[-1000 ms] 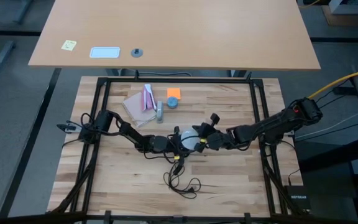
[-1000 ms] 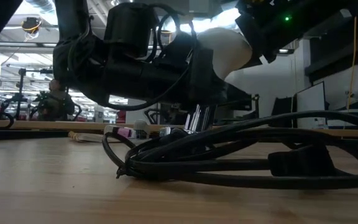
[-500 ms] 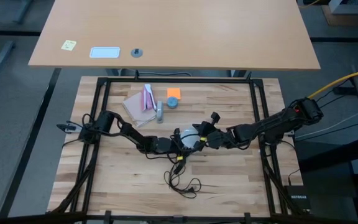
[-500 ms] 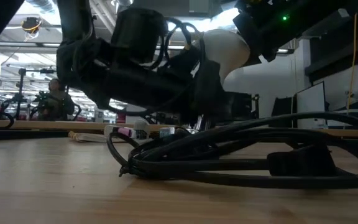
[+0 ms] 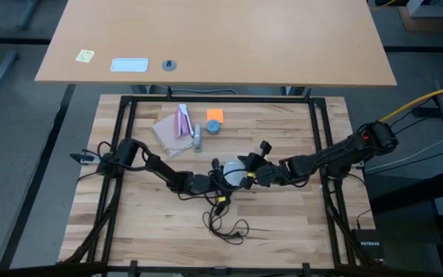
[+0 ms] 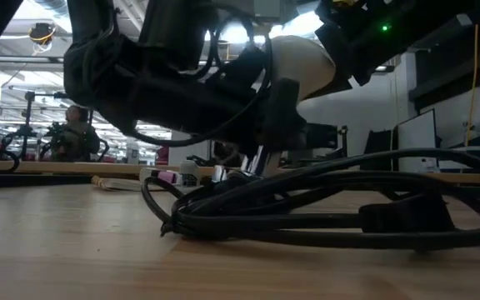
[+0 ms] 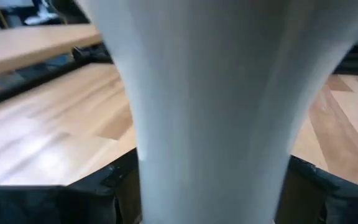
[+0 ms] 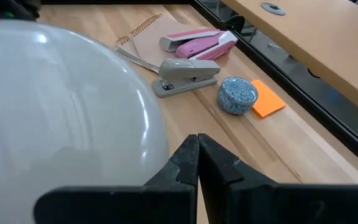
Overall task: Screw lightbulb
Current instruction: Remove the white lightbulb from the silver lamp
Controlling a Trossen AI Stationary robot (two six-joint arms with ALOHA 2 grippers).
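Butcher-block wood is what I'm working over, and my two dark arms meet near the middle of the table (image 5: pixel 129 223). Going left to right in the high view, my left gripper (image 5: pixel 215 179) reaches in from nine o'clock; its fingers stand spread on either side of the pale grey neck of the frosted white globe lightbulb (image 5: pixel 235 174) (image 7: pixel 210 99), and I cannot tell whether the pads touch it. From the left wrist that neck fills the frame, with a dark finger (image 7: pixel 114 186) showing low on each side of it. The lightbulb sits at the table's centre, lifted off the wood in the low view (image 6: pixel 302 67). A thin black cord (image 5: pixel 223 219) (image 6: pixel 307 212) trails from under it toward six o'clock and coils on the boards. My right gripper (image 5: pixel 254 174) (image 8: pixel 197 163) comes in from three o'clock, its fingers pressed together with nothing between them, tips right against the white globe (image 8: pixel 61 106). Toward twelve o'clock from the bulb lie a spiral notepad (image 8: pixel 145 38), a pink stapler (image 8: pixel 197 41), a grey stapler (image 8: pixel 185 76), a blue-grey speckled round piece (image 8: pixel 237 94) and an orange sticky note (image 8: pixel 267 99).
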